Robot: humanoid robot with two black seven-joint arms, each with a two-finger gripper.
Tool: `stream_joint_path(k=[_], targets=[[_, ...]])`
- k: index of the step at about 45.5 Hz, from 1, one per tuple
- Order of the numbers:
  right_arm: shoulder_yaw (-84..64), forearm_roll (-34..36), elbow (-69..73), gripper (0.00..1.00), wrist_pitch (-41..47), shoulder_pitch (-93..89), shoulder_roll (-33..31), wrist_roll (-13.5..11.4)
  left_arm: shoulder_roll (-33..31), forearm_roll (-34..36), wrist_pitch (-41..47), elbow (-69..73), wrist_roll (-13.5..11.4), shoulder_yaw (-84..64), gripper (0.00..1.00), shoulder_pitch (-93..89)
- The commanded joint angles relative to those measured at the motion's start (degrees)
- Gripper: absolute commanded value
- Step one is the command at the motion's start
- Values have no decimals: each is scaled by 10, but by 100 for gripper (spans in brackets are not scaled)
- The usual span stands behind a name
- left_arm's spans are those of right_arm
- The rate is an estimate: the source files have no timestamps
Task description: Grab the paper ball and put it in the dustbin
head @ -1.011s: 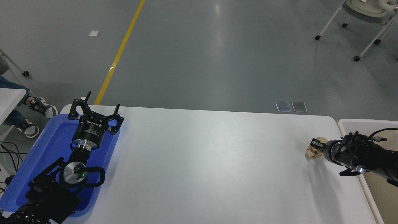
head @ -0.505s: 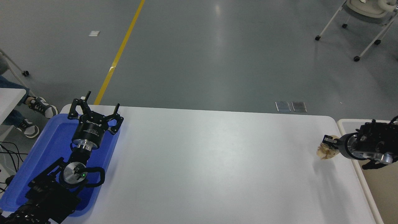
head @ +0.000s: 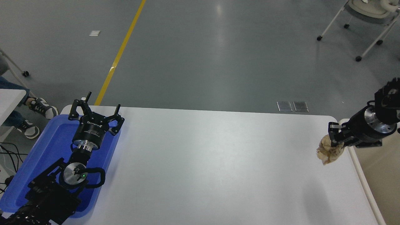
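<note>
Right tool [head: 335,141] clenched on paper ball [head: 329,152], lifted above table [head: 200,162] beside dustbin [head: 364,181]. Probably light, soft, crushable; best pinched across its middle. Left tool [head: 95,112] released, parked over blue tray [head: 47,150].

R pincer [head: 335,139] lifted paper ball [head: 328,152] higher

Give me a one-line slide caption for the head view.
Right gripper holds the paper ball above the white table beside the dustbin; left gripper parked over a blue tray.
</note>
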Motion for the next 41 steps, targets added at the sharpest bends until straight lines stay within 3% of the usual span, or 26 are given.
stream_joint_path(k=[1,15,41], targets=[[-34,-4,40,0,68,140,0,-1,0,0,0,0,0,0,100,0],[-58,-3,49,0,68,242,5,-1,0,0,1,0,0,0,100,0],[-57,-2,52,0,68,245,7,-1,0,1,0,0,0,0,100,0]])
